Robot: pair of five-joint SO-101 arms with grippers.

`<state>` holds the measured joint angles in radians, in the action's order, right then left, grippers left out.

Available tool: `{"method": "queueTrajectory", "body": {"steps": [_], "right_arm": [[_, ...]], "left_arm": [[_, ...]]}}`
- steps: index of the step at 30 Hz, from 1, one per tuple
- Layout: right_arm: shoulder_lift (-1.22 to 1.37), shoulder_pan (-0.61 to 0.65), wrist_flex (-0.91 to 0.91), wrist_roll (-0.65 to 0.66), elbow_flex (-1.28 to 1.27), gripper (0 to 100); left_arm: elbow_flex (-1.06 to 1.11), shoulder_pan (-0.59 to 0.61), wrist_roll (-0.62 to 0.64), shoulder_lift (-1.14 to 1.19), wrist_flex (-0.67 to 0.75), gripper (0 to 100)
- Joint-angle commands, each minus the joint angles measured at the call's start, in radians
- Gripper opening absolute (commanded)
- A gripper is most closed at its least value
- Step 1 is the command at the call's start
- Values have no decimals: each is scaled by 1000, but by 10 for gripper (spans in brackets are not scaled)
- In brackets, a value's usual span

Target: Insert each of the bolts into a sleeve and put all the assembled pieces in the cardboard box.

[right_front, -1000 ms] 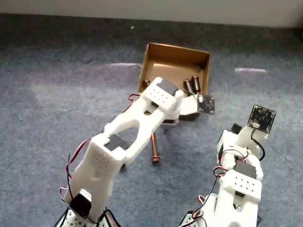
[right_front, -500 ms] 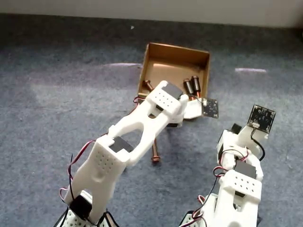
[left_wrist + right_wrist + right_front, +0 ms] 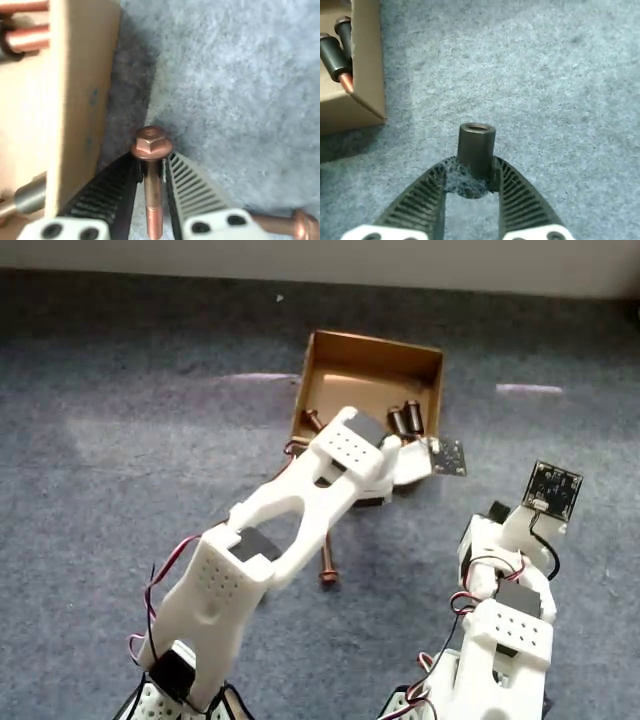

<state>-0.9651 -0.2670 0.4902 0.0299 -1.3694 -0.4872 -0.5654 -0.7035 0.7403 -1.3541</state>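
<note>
A copper bolt (image 3: 151, 145) is pinched by its shank in the left gripper (image 3: 151, 160), just outside the near wall of the cardboard box (image 3: 82, 90). Grey carpet (image 3: 545, 75) spreads on the near side. The left arm stretches far out. The right gripper (image 3: 474, 165), folded back at the near right, clamps an upright black sleeve (image 3: 477, 140).

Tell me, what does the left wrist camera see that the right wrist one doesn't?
Left wrist only: the left hand shut on a copper bolt, and a second bolt lying on the carpet nearby. Right wrist only: the right hand shut on a dark sleeve, its open end showing. Both: the box with finished pieces inside, and the grey carpet around it.
</note>
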Motion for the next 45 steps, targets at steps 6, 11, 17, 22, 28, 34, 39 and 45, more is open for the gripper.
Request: {"method": "queueTrajectory", "body": {"steps": [6, 11, 17, 22, 28, 34, 39, 45], "right_arm": [[-27, -8, -33, 5, 15, 5], [-28, -10, -33, 5, 15, 5], [-28, -10, -30, 5, 15, 5], [-97, -13, -28, 5, 5, 5], [-417, 5, 73, 5, -79, 5], [-656, 53, 105, 12, -179, 5], [-765, 116, 183, 12, -189, 5], [-842, 186, 183, 14, -246, 5]], "left_arm": [[-21, 44, 261, -186, -8, 6], [13, 62, 356, -274, -9, 6], [114, 62, 422, -464, -6, 6], [252, 64, 471, -656, 0, 6], [481, 81, 546, -900, 91, 6], [737, 117, 620, -1182, 221, 6], [906, 154, 660, -1376, 292, 6], [1135, 177, 661, -1593, 422, 6]]}}
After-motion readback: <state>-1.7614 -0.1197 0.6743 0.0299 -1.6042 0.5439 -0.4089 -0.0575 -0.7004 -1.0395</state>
